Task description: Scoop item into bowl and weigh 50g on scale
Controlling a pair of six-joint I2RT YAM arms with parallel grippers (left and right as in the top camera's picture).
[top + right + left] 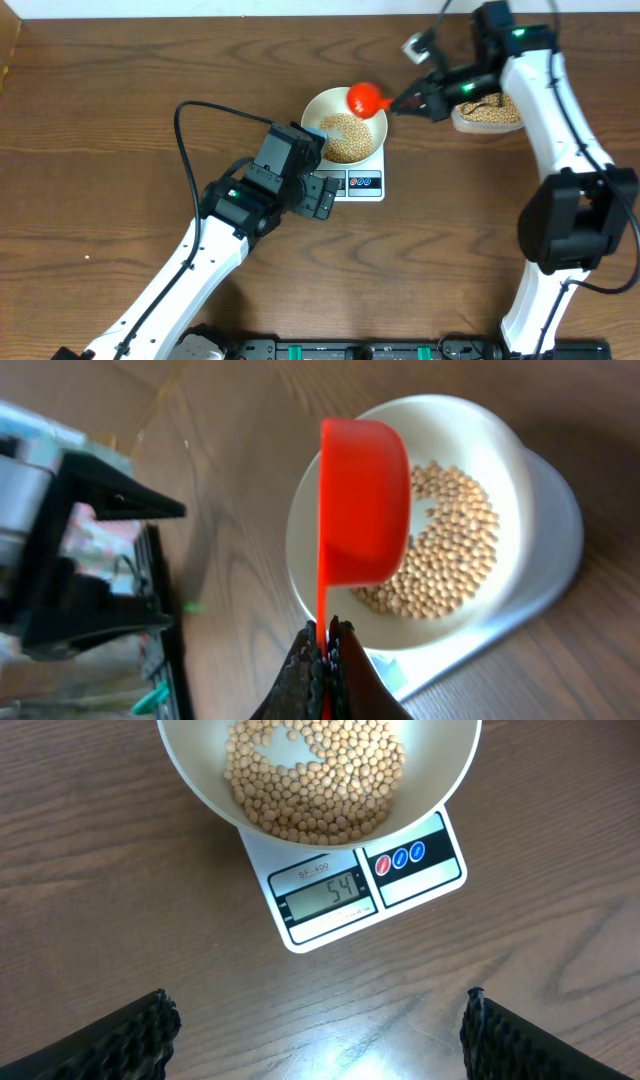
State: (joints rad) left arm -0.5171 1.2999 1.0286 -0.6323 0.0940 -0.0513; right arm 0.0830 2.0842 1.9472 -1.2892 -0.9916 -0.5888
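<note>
Right gripper (325, 638) pinches the red scoop (365, 500) by its handle above the bowl (505, 455); left gripper (318, 1012) hangs spread wide, empty.

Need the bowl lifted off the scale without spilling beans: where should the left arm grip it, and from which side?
Pinch the bowl at its rim nearest the left pincer, one finger inside, one outside, coming from above. It looks too wide to span, its flared wall is bare above the beans, and the red scoop in the right pincer hangs over the far rim.
</note>
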